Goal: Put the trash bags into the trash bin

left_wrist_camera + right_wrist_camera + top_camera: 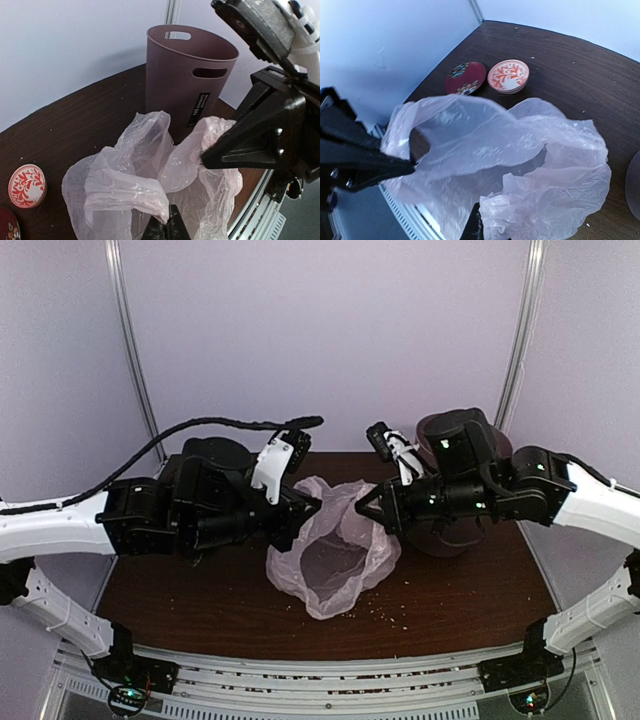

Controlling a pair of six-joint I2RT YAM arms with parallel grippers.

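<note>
We see the trash bag (335, 555) in the middle of the table (180, 590). Its mouth is spread open between our two grippers and its lower folds sag onto the wood. Our left gripper (312, 507) is closed on the bag's left rim, with the fingers pinched together over the thin plastic. Our right gripper (364, 507) is clamped the same way on the right rim. The bag is outside the trash bin (455, 430), which stands upright at the far right of the table, just behind our right arm and partly hidden by it. On the left side of the table, the right wrist view shows a pale red-patterned bowl (508, 76) just beside a dark red bowl (466, 77). Crumbs (385, 615) dot the wood near the bag.
</note>
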